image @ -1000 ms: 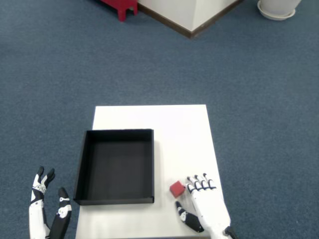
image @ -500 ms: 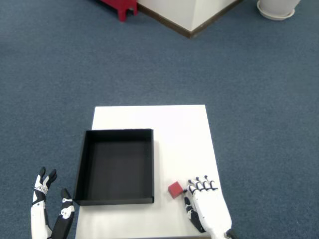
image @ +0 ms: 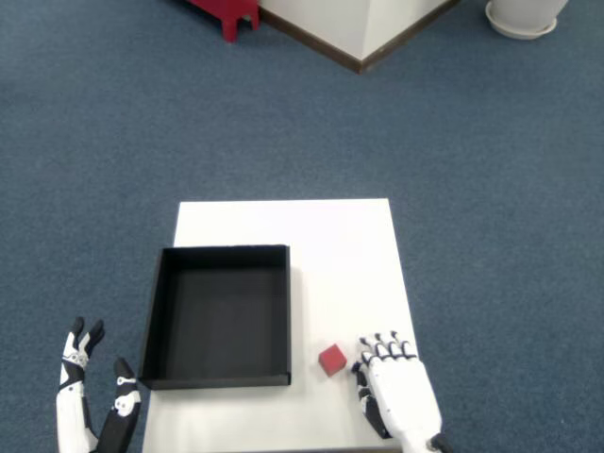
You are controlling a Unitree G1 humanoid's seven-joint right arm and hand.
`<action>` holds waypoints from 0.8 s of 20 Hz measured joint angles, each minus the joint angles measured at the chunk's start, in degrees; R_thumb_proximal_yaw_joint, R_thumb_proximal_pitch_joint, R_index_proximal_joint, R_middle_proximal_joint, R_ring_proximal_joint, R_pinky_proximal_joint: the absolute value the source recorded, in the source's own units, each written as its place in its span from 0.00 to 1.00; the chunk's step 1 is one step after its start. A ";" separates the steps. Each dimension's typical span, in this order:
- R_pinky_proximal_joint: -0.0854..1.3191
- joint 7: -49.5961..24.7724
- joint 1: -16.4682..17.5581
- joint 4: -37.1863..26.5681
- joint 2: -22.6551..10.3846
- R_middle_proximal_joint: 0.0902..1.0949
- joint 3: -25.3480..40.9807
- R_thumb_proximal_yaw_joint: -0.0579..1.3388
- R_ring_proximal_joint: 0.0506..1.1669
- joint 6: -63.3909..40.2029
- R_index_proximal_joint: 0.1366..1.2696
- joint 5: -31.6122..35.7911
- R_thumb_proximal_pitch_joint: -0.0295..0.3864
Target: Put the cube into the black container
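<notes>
A small red cube [image: 331, 360] rests on the white table [image: 340, 255], just right of the black container [image: 220, 316]. The container is a shallow open tray and holds nothing. My right hand [image: 394, 393] hovers low at the table's front right, palm down, its fingertips [image: 377, 351] curled a short way right of the cube and not touching it. Its thumb is tucked along the left side of the palm. Nothing is in the hand.
My left hand [image: 90, 406] hangs off the table's front left corner, fingers spread. Blue carpet surrounds the table. Far off stand a red object [image: 226, 11], a white wall corner [image: 363, 28] and a white pot base [image: 525, 17].
My right hand has pulled back a little to the right and toward the front edge, and its thumb has folded in. The cube has not moved.
</notes>
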 measured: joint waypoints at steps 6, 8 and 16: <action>0.14 -0.90 0.39 0.56 0.00 0.21 0.62 0.46 0.19 -0.15 0.37 -0.10 0.33; 0.13 -0.77 0.43 0.61 0.07 0.20 0.73 0.44 0.18 -0.14 0.36 -0.22 0.31; 0.09 -0.74 0.44 -0.05 0.05 0.16 1.37 0.39 0.16 -0.11 0.29 -0.25 0.25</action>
